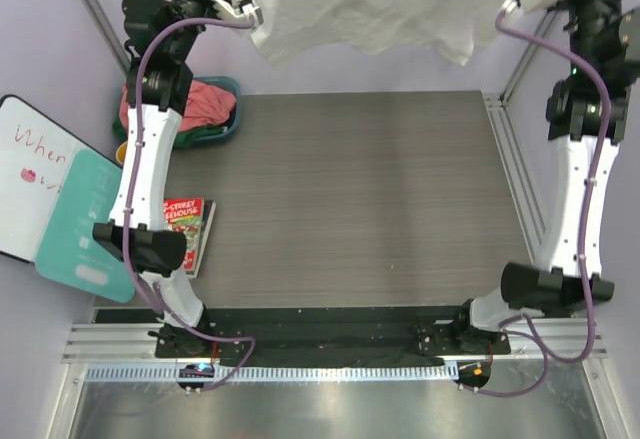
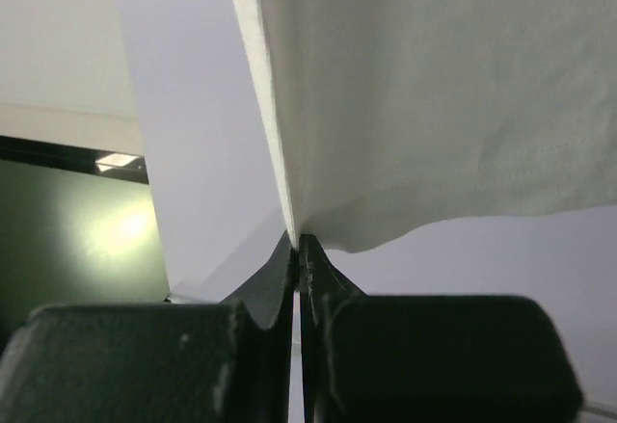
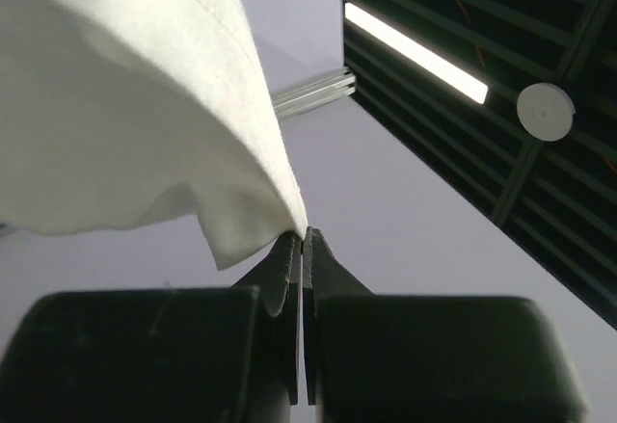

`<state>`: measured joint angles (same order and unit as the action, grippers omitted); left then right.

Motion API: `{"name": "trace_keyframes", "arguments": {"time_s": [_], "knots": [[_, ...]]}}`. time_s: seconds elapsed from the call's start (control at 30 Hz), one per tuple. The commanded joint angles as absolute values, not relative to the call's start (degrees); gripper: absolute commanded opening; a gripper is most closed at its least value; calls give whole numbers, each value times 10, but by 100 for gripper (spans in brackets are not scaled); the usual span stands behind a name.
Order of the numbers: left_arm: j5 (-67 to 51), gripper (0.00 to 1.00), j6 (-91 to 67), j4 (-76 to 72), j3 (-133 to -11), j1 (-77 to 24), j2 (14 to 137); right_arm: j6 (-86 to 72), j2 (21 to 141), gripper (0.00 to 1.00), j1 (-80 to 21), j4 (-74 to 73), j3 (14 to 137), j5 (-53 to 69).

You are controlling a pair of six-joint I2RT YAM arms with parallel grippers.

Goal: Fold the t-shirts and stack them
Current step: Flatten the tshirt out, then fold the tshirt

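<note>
I have the left end effector pinched closed on one upper edge of the white t-shirt. The right end effector is pinched closed on the opposite edge. The shirt hangs spread between the two, raised above the far side of the desk, and its loose lower edge sags below both grips.

On the left wrist camera the cloth comes out from the tips of the closed fingers and spreads up and to the right. On the right wrist camera it leaves the fingertips and drapes off to the left.

Below the left end effector, toward its outer side, the teal basin holds the salmon-pink t-shirt, bunched on top of the dark green t-shirt. Further below that end effector, a book lies at the desk's left edge, beside a teal board and a whiteboard.
</note>
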<state>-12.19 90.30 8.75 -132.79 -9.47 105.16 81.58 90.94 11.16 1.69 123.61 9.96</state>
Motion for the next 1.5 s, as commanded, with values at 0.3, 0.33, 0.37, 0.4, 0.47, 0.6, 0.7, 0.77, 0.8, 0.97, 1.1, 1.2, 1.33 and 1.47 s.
{"name": "trace_keyframes", "arguments": {"time_s": [0.3,0.33,0.37,0.4,0.47,0.6,0.7,0.77,0.8,0.97,1.1,1.2,1.33,1.47], "knots": [[-179,0,889,154,-633,-77,752,920,554,1,135,-370,675,213],[-202,0,894,223,-608,-77,724,927,549,1,135,-413,666,225],[-218,0,928,262,-566,-78,707,939,545,1,135,-453,664,248],[-230,0,957,301,-546,-78,692,958,548,1,135,-530,664,252],[-263,0,1005,361,-491,-79,651,1016,558,1,135,-594,664,255],[-292,0,1032,455,-483,-79,640,1099,602,1,135,-759,686,248],[-283,0,1044,503,-502,-81,657,1148,606,1,135,-822,678,235],[-277,0,1046,517,-505,-82,661,1178,604,1,135,-852,671,228],[-275,0,1050,529,-506,-83,660,1187,603,1,135,-864,666,222],[-271,4,1088,603,-504,-84,640,1224,575,2,134,-862,631,209],[-268,4,1107,615,-487,-83,624,1219,577,2,134,-844,622,228],[-266,4,1119,632,-487,-84,622,1220,575,2,134,-822,608,247],[-263,5,1130,646,-490,-83,625,1220,566,2,135,-787,587,256],[-260,5,1123,638,-490,-84,625,1209,559,1,134,-711,567,268]]}}
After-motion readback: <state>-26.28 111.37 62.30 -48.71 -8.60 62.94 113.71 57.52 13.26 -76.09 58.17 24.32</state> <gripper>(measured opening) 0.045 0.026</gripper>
